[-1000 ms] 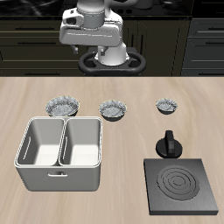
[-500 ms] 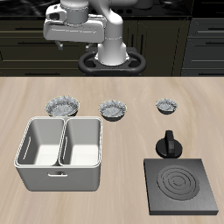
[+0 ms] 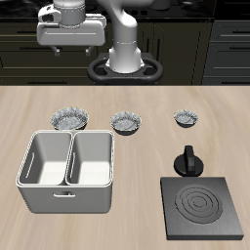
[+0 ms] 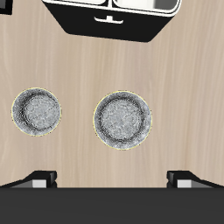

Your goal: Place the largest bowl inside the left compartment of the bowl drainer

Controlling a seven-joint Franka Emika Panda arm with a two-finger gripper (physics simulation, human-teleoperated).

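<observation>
The tabletop point(image 3: 125, 105) carries everything, and the gripper point(image 3: 64, 44) hangs high above its back edge, touching nothing. The bowl drainer point(image 3: 66, 172), a light grey bin split by a centre wall, lies well below and forward of the gripper, toward the table's front edge; both wells look empty, and the left compartment point(image 3: 92, 159) is the one on the side of the middle bowl. The dark stove plate point(image 3: 201, 208) and a black knobbed piece point(image 3: 187, 161) sit far off to the side, well clear of the gripper's work. The largest bowl point(image 3: 70, 119) rests upright on the tabletop almost straight beneath the gripper, only slightly forward of it, just behind the drainer; the wrist view shows it near centre point(image 4: 123, 120), with a smaller bowl point(image 4: 37, 111) beside it. A third, smallest bowl point(image 3: 187, 118) lies farther along the row. The gripper's fingers appear spread wide and empty. The coming move is likely a mostly vertical descent onto the bowl's rim.
</observation>
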